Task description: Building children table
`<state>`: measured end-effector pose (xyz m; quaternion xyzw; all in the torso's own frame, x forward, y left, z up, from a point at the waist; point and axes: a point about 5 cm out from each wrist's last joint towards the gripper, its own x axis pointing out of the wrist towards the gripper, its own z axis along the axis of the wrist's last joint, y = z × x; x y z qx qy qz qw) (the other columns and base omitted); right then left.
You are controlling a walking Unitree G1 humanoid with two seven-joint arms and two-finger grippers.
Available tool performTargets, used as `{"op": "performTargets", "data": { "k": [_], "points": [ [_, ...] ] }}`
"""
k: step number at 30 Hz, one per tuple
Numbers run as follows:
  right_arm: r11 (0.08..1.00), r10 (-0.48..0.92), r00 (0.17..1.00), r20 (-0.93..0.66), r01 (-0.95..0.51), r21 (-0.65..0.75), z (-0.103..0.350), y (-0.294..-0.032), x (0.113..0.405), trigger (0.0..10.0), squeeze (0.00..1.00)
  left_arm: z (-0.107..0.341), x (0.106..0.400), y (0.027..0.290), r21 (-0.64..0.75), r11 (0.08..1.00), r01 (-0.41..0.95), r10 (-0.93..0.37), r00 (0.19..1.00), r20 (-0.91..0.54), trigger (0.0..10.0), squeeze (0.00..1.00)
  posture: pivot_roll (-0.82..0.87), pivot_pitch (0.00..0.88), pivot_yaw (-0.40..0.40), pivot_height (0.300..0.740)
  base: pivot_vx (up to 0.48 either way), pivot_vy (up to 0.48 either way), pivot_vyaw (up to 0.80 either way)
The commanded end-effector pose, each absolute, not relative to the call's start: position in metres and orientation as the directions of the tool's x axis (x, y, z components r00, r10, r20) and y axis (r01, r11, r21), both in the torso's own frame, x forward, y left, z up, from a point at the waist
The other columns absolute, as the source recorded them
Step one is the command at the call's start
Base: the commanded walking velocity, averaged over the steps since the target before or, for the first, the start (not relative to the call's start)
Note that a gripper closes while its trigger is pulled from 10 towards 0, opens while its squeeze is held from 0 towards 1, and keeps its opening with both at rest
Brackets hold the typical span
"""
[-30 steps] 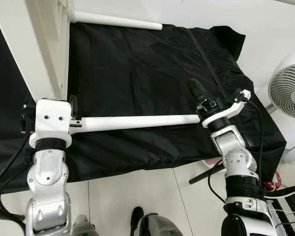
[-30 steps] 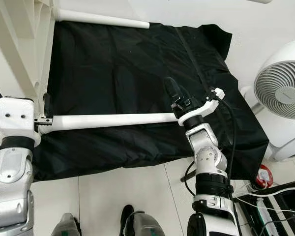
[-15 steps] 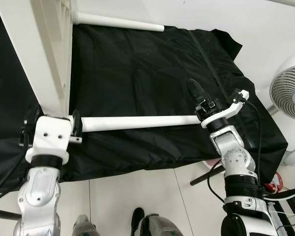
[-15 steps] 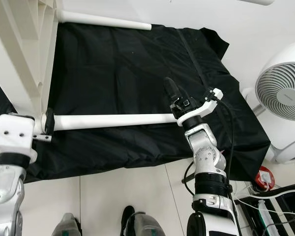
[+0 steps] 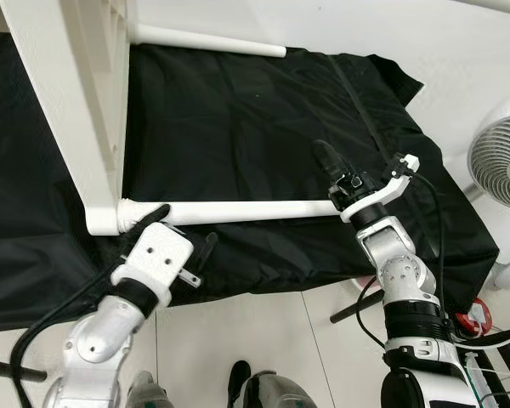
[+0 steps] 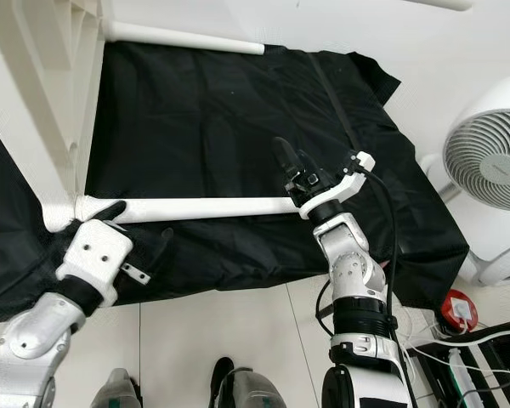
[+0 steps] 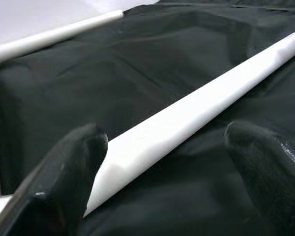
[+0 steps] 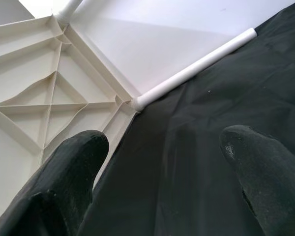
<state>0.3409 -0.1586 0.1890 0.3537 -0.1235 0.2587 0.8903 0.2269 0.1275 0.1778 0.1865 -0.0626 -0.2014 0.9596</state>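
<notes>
The white table top (image 5: 68, 102) stands on edge at the left of the black cloth. Its near leg (image 5: 246, 210) lies level, one end seated at the top's lower corner (image 5: 106, 219). The other end reaches my right gripper's wrist. My left gripper (image 5: 183, 231) is open just in front of that leg near the corner. In the left wrist view the leg (image 7: 187, 118) runs between the spread fingers (image 7: 64, 172) untouched. My right gripper (image 5: 327, 160) is open above the leg's free end, holding nothing. A far leg (image 5: 208, 40) sticks out from the top's upper corner.
A black cloth (image 5: 263, 110) covers the raised work surface, with its front edge near my arms. A white fan (image 5: 501, 161) stands at the right. Cables and a red object (image 5: 467, 323) lie on the tiled floor at the lower right.
The near leg's left end has stayed at the table top's corner. My left gripper has let go, swung round and dropped back in front of the leg.
</notes>
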Motion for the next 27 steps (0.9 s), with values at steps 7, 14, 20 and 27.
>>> {"op": "performTargets", "data": {
  "k": [7,14,20,27],
  "points": [
    [0.643,0.340,0.848,0.407,-0.526,0.557,0.186,-0.167,0.337,10.0,0.00,0.155,0.256,0.136,0.390,0.886,0.251,-0.266,0.964,-0.017,10.0,0.00,0.07,0.128,-0.103,0.740,0.000,0.000,0.00],
    [0.639,0.336,0.847,0.412,-0.527,0.560,0.187,-0.166,0.337,10.0,0.00,0.153,0.276,0.138,0.430,0.882,0.191,-0.210,0.978,-0.004,10.0,0.00,0.06,0.126,-0.108,0.740,0.000,0.000,0.00],
    [0.642,0.341,0.845,0.412,-0.529,0.555,0.187,-0.165,0.337,10.0,0.00,0.153,0.286,0.131,0.446,0.870,0.208,-0.238,0.971,0.012,10.0,0.00,0.05,0.122,-0.101,0.740,0.000,0.000,0.00],
    [0.670,0.344,0.849,0.400,-0.521,0.529,0.185,-0.167,0.332,10.0,0.00,0.163,0.281,0.125,0.329,0.905,0.271,-0.304,0.951,0.051,10.0,0.00,0.04,0.119,-0.090,0.740,0.000,0.000,0.00]
  ]
}}
